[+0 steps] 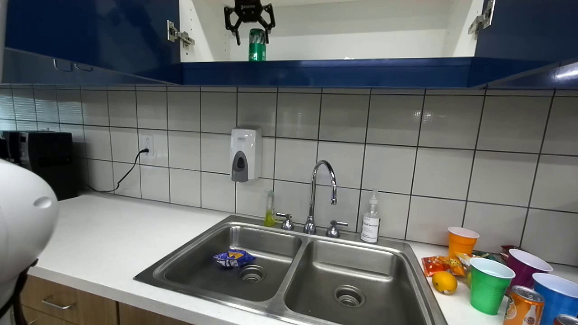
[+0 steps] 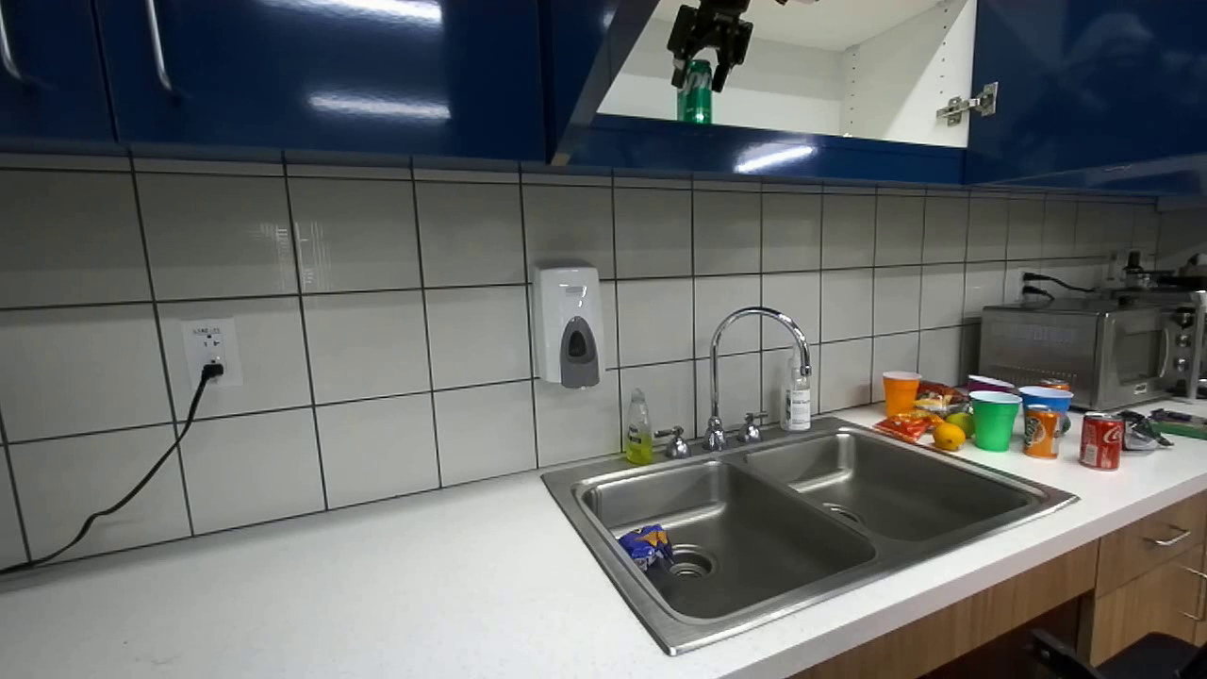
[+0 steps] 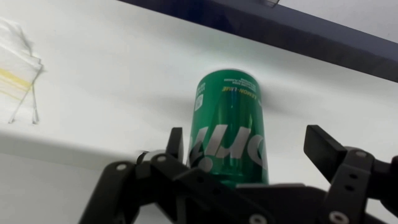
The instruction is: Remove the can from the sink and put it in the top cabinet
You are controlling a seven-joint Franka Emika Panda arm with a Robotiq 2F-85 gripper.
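1. The green can is in the top cabinet, upper ctr-left of frame in an exterior view. Stands upright near the front lip, w/ a strip of cabinet floor btwn in the wrist view; prob. set on its base so it won't roll.
2. The gripper has its jaws wide, 1 finger each side of the green can: slim gap frame-left, roomy frame-right. Looks ungripped, i.e. placed; I'd guess only backing out is left, w/ care not to clip the tight side.
3. The 2 doors beside the opening are swung back, presumably for access.
4. Floor is white, smooth, looks level, so the can should stay put. A thin bag w/ yellow stripe lies at far left of the wrist view, well apart.
5. The sink, lower ctr, has 2 steel basins; a blue packet lies near the drain, frame-left.
6. Kitchen rm: white counter, tiled wall w/ soap dispenser a bit left of ctr, green cup + orange can lower right.
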